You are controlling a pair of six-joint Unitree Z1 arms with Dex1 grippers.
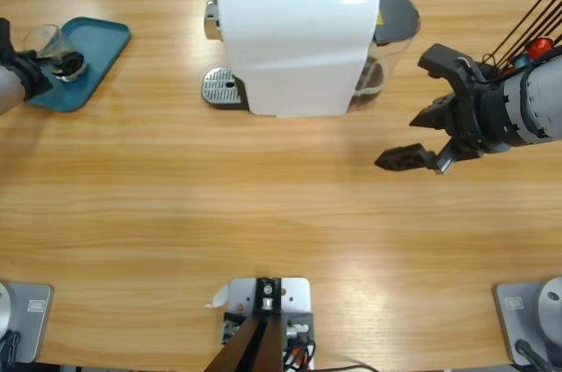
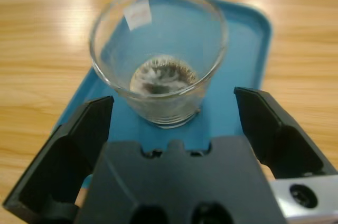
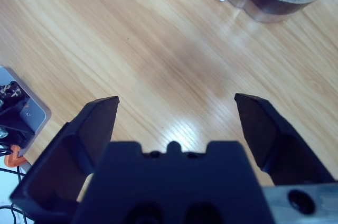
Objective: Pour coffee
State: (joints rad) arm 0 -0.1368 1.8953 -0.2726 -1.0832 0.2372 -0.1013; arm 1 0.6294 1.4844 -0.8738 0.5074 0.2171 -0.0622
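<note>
The left gripper (image 2: 171, 115) stands wide open around a glass cup (image 2: 159, 55) without touching it; the cup sits on a blue tray (image 2: 248, 39) and holds a little dark coffee (image 2: 161, 78) at its bottom. The right gripper (image 3: 177, 115) is also spread open, holding nothing, over the bare table (image 3: 132, 39) near the white coffee machine (image 1: 294, 43).

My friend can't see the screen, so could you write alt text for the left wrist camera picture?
A clear glass cup holding a little dark brown coffee stands upright on a blue plastic tray, framed by the open black jaws of the left gripper, which do not touch it. The tray lies on a pale wooden table.
</note>
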